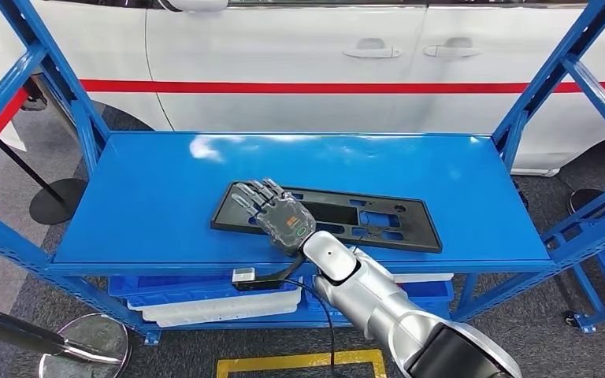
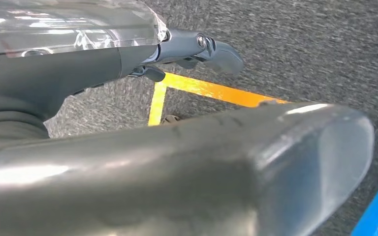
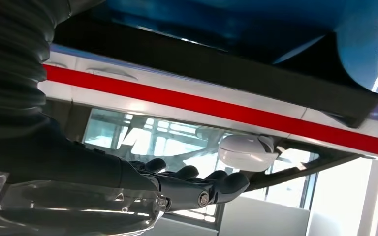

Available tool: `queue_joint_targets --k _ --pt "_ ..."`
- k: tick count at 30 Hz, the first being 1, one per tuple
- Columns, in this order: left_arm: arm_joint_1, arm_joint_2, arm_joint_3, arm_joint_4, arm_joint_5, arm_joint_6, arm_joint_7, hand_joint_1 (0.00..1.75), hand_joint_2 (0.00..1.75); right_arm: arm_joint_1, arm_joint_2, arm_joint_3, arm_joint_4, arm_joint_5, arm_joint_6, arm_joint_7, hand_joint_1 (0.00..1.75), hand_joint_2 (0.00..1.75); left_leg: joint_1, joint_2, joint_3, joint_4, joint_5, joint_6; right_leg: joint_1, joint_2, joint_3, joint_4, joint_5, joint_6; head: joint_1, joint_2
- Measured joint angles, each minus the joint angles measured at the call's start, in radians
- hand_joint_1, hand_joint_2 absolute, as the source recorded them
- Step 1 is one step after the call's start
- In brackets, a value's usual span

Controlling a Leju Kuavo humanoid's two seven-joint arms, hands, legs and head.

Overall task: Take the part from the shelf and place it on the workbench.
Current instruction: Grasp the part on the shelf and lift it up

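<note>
Scene: head view, looking down on a blue shelf (image 1: 157,228) standing in front of a white car (image 1: 283,63) with a red stripe along its side.

Part: a flat black rectangular panel (image 1: 378,220) with several cut-outs, lying on the top level of the shelf, toward its front edge and right of the middle.

Right hand: the right hand (image 1: 274,214) is stretched over the left end of the panel, palm down, its fingers (image 1: 252,194) extended and spread. They lie over the panel's surface; whether they press on it or hover just above cannot be told. Nothing is wrapped or pinched, so the hand holds nothing. In the right wrist view the fingers (image 3: 216,187) again show straight and unclenched.

Left hand: the left hand (image 2: 197,49) hangs over grey carpet marked with a yellow line (image 2: 211,91). Its fingers stick out with nothing between them; it carries no object.

Lower shelf: pale trays (image 1: 213,303) are stacked on the level beneath.

Progress: early. The approach to the panel appears done; the grasp is not yet made, and the panel rests flat on the shelf.

Remaining: closing the fingers on the panel's edge, lifting it clear of the shelf, carrying it to the bench, and setting it down.

Likely difficulty: the panel is thin and lies flush, so getting fingers beneath an edge may be awkward.
</note>
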Motion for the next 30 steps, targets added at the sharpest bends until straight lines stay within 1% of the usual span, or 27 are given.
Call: queue_joint_targets --k 1,2,3,4,5,6,7,8,10,11,12,13,14,16,17,18,19,20,21,22,23,24,26,27,28,29,30 --pt "0.0 0.0 0.0 0.0 0.0 -0.001 0.0 0.0 0.0 -0.002 -0.007 -0.003 0.01 0.001 0.001 0.0 0.0 1.75 0.0 0.0 0.0 0.0 0.0 0.001 -0.001 0.0 -0.034 0.066 -0.024 0.003 0.0 0.0" --pt "0.001 0.0 0.0 0.0 0.001 -0.002 0.0 0.0 0.0 -0.002 -0.014 -0.006 0.021 0.005 0.004 0.005 0.0 1.75 -0.001 0.0 0.0 0.0 0.0 0.001 -0.001 0.0 -0.059 0.109 -0.032 0.004 0.0 0.0" --pt "0.001 0.001 0.0 0.0 0.003 -0.002 0.0 0.0 0.0 -0.004 -0.021 -0.009 0.03 0.013 0.01 0.015 0.0 1.75 -0.001 -0.001 0.0 0.0 -0.001 0.001 -0.001 0.0 -0.067 0.117 -0.023 0.003 0.0 0.0" --pt "0.001 0.001 0.0 0.0 0.004 -0.003 -0.001 0.0 0.0 -0.007 -0.026 -0.012 0.04 0.025 0.019 0.032 0.0 1.75 -0.001 -0.001 0.001 0.0 -0.001 0.001 0.0 0.0 -0.055 0.084 0.005 0.0 0.0 0.0" --pt "0.001 0.001 0.0 0.0 0.006 -0.003 -0.002 0.0 0.0 -0.014 -0.031 -0.014 0.049 0.04 0.029 0.055 0.0 1.75 -0.001 -0.001 0.003 0.0 -0.002 0.0 0.001 0.0 -0.025 0.017 0.044 -0.005 0.0 0.0" --pt "0.0 0.0 0.0 0.0 0.007 -0.004 -0.002 0.0 0.0 -0.024 -0.035 -0.017 0.058 0.057 0.043 0.088 0.0 1.75 -0.002 -0.001 0.004 0.0 -0.002 -0.002 0.003 0.0 0.01 -0.058 0.075 -0.012 0.0 0.0" --pt "-0.001 0.0 0.0 0.0 0.007 -0.004 -0.003 0.0 0.0 -0.034 -0.039 -0.019 0.069 0.074 0.059 0.13 0.07 1.75 -0.004 -0.001 0.005 0.0 -0.003 -0.005 0.007 0.0 0.038 -0.119 0.098 -0.018 0.0 0.0" --pt "-0.001 -0.001 0.0 0.0 0.008 -0.004 -0.004 0.0 0.0 -0.043 -0.042 -0.024 0.081 0.088 0.076 0.179 0.38 1.75 -0.005 -0.002 0.005 0.0 -0.004 -0.009 0.01 0.0 0.055 -0.157 0.108 -0.023 0.0 0.0" --pt "-0.002 -0.002 0.0 0.0 0.009 -0.004 -0.006 0.0 0.0 -0.06 -0.049 -0.038 0.106 0.104 0.109 0.268 1.22 1.75 -0.005 -0.002 0.007 -0.004 -0.003 -0.019 0.015 -0.001 0.061 -0.172 0.109 -0.029 0.0 0.0" --pt "-0.001 -0.002 0.0 0.0 0.01 -0.003 -0.006 0.0 0.0 -0.067 -0.053 -0.048 0.118 0.107 0.124 0.3 1.57 1.75 -0.005 -0.001 0.006 -0.002 -0.003 -0.024 0.012 -0.002 0.064 -0.177 0.112 -0.033 0.0 0.0" --pt "0.0 -0.002 0.0 0.0 0.011 -0.002 -0.007 0.0 0.0 -0.075 -0.058 -0.058 0.129 0.107 0.139 0.32 1.71 1.75 -0.005 0.0 0.004 0.008 -0.009 -0.029 0.008 -0.003 0.068 -0.184 0.116 -0.038 0.0 0.0" --pt "0.001 -0.002 0.0 0.0 0.013 -0.001 -0.008 0.0 0.0 -0.082 -0.063 -0.067 0.14 0.108 0.153 0.334 1.73 1.75 -0.006 0.002 -0.007 0.035 -0.026 -0.032 0.005 -0.004 0.073 -0.191 0.12 -0.044 0.0 0.0" --pt "0.003 -0.002 0.0 0.0 0.015 0.0 -0.008 0.0 0.0 -0.088 -0.069 -0.075 0.15 0.108 0.166 0.344 1.74 1.75 -0.007 0.003 -0.026 0.082 -0.054 -0.035 0.003 -0.005 0.076 -0.196 0.122 -0.048 0.0 0.0" --pt "0.006 -0.002 0.0 0.0 0.018 0.001 -0.01 0.0 0.0 -0.094 -0.079 -0.09 0.167 0.109 0.183 0.352 1.75 1.75 -0.006 0.003 -0.083 0.21 -0.121 -0.039 0.005 -0.005 0.075 -0.196 0.122 -0.053 0.0 0.0" --pt "0.007 -0.002 0.0 0.0 0.018 0.001 -0.01 0.0 0.0 -0.095 -0.082 -0.095 0.173 0.109 0.187 0.354 1.75 1.75 -0.006 0.003 -0.104 0.257 -0.137 -0.042 0.006 -0.004 0.075 -0.195 0.122 -0.053 0.0 0.0" --pt "0.008 -0.002 0.0 0.0 0.018 0.001 -0.01 0.0 0.0 -0.095 -0.084 -0.1 0.177 0.111 0.189 0.355 1.75 1.75 -0.006 0.003 -0.112 0.274 -0.135 -0.043 0.006 -0.004 0.075 -0.193 0.121 -0.052 0.0 0.0" --pt "0.008 -0.002 0.0 0.0 0.018 0.002 -0.01 0.0 0.0 -0.097 -0.086 -0.104 0.181 0.112 0.192 0.355 1.75 1.75 -0.005 0.004 -0.099 0.248 -0.112 -0.044 0.006 -0.003 0.076 -0.191 0.119 -0.051 0.0 0.0" --pt "0.008 -0.001 0.0 0.0 0.017 0.002 -0.01 0.0 0.0 -0.099 -0.087 -0.109 0.183 0.112 0.194 0.356 1.75 1.75 -0.004 0.004 -0.071 0.189 -0.077 -0.044 0.005 -0.002 0.077 -0.188 0.117 -0.048 0.0 0.0" --pt "0.007 -0.001 0.0 0.0 0.017 0.002 -0.01 0.0 0.0 -0.101 -0.089 -0.113 0.186 0.113 0.195 0.356 1.75 1.75 -0.003 0.004 -0.036 0.118 -0.047 -0.043 0.005 -0.002 0.076 -0.183 0.114 -0.044 0.0 0.0" --pt "0.007 -0.001 0.0 0.0 0.016 0.002 -0.01 0.0 0.0 -0.103 -0.091 -0.117 0.188 0.113 0.197 0.356 1.75 1.75 -0.004 0.004 -0.008 0.058 -0.026 -0.039 0.006 -0.002 0.074 -0.177 0.11 -0.04 0.0 0.0" --pt "0.006 0.0 0.0 0.0 0.016 0.002 -0.01 0.0 0.0 -0.103 -0.093 -0.12 0.19 0.112 0.199 0.356 1.75 1.75 -0.004 0.003 0.009 0.02 -0.016 -0.034 0.008 -0.002 0.071 -0.172 0.108 -0.035 0.0 0.0" --pt "0.006 -0.001 0.0 0.0 0.015 0.002 -0.01 0.0 0.0 -0.104 -0.094 -0.124 0.192 0.112 0.2 0.356 1.75 1.75 -0.006 0.003 0.014 0.006 -0.016 -0.027 0.01 -0.002 0.068 -0.169 0.107 -0.031 0.0 0.0" --pt "0.005 -0.001 0.0 0.0 0.015 0.002 -0.01 0.0 0.0 -0.106 -0.096 -0.132 0.194 0.111 0.206 0.355 1.75 1.75 -0.008 0.002 0.013 0.003 -0.013 -0.015 0.01 -0.002 0.066 -0.169 0.108 -0.022 0.0 0.0" --pt "0.004 -0.001 0.0 0.0 0.016 0.002 -0.012 0.0 0.0 -0.107 -0.097 -0.136 0.195 0.11 0.208 0.353 1.75 1.75 -0.007 0.002 0.014 0.0 -0.01 -0.009 0.008 -0.002 0.064 -0.162 0.102 -0.016 0.0 0.0" --pt "0.001 -0.001 0.0 0.0 0.016 0.002 -0.015 0.0 0.0 -0.108 -0.098 -0.141 0.197 0.11 0.209 0.35 1.75 1.75 -0.005 0.002 0.014 -0.002 -0.008 -0.003 0.006 -0.002 0.054 -0.141 0.087 -0.01 0.0 0.0" --pt "-0.001 -0.001 0.0 0.0 0.016 0.003 -0.022 0.0 0.0 -0.108 -0.099 -0.144 0.198 0.11 0.209 0.345 1.75 1.75 -0.003 0.003 0.014 -0.005 -0.006 0.002 0.004 -0.002 0.035 -0.099 0.061 -0.004 0.0 0.0" --pt "-0.003 -0.001 0.0 0.0 0.017 0.003 -0.033 0.0 0.0 -0.107 -0.101 -0.148 0.199 0.11 0.209 0.342 1.75 1.75 -0.003 0.003 0.014 -0.005 -0.006 0.004 0.002 -0.002 0.006 -0.038 0.03 0.001 0.0 0.0"
